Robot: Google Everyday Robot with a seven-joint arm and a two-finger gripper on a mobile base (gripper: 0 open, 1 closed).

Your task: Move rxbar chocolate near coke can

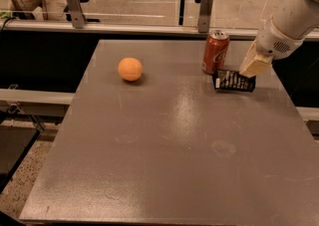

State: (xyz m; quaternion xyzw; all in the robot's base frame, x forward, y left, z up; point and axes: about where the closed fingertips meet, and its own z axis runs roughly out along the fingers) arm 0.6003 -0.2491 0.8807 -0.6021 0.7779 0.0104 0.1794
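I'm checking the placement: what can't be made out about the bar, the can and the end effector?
Camera view, white print on the flat black shiny-wrapped bar: too small to read.
Camera view, the bar's right end: covered by the cream end effector, just right of the upright red soda can.
Camera view, whether bar and can touch: too close to tell.
Camera view, the white arm: cut off by the top-right edge.

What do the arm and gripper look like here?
Arm: smooth white shell, fat rounded links, a small dotted vent patch near the wrist. No cables or markings visible. Gripper: pale cream-yellow, tapering to a wedge, at the far right of the table, over the right end of the rxbar, by the coke can.
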